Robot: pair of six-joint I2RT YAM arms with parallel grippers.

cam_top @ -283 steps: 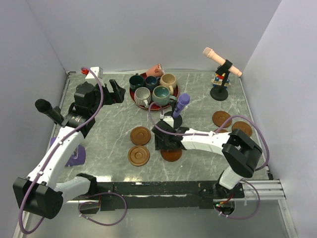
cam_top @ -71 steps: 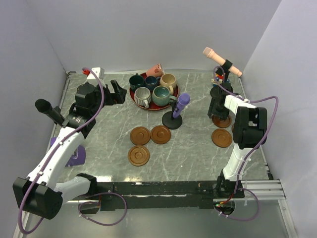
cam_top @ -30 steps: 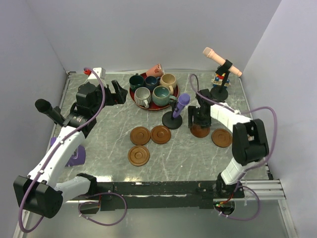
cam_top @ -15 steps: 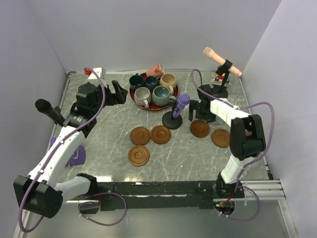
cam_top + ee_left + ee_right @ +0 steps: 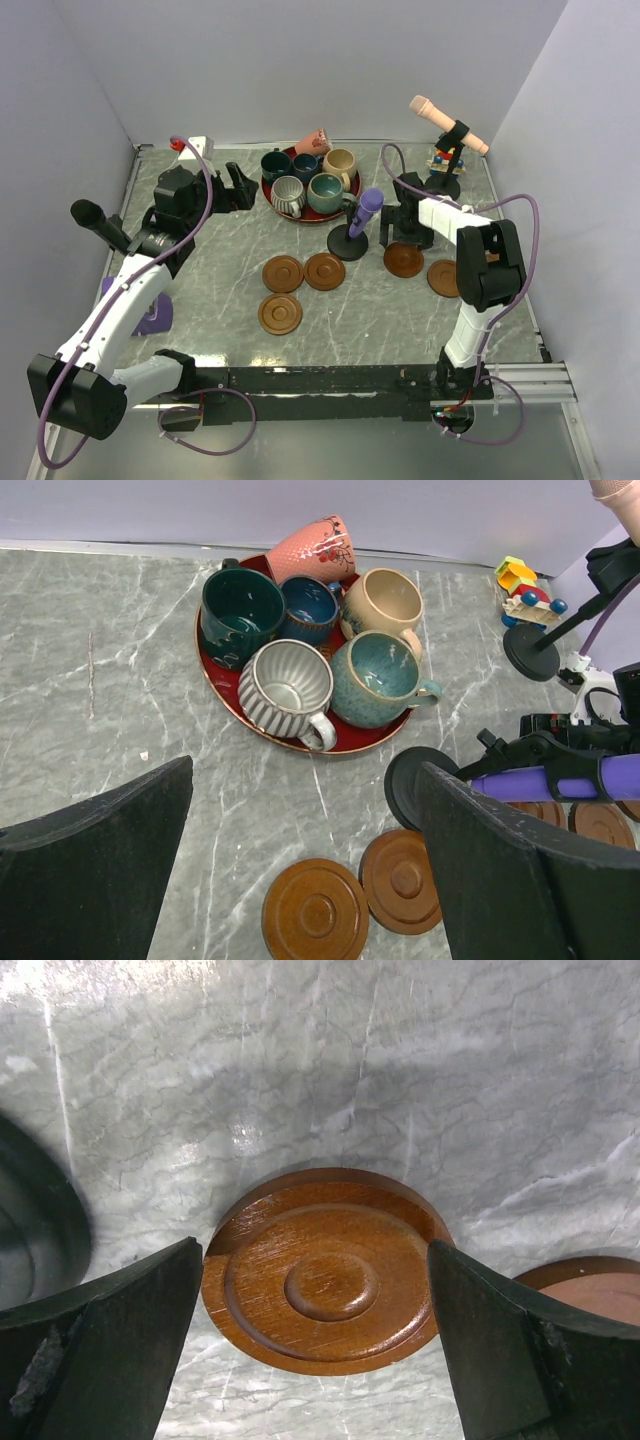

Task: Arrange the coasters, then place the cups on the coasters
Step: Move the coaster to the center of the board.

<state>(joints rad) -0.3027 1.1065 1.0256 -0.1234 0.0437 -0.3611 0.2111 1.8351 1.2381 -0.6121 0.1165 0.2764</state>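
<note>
The arranging step is in hand: the right end effector [image 5: 404, 236] hangs, jaws apart, over a coaster [image 5: 325, 1272] lying flat on the table [image 5: 220, 250] (near the microphone base [image 5: 348, 246]) — next, I judge, it must close on this same coaster and shift it.

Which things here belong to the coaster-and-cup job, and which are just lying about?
Job: coasters, one beneath the open right gripper; six cups.
Lying about: red plate under the cups, purple microphone, peach microphone, black microphone, colourful toy.
</note>
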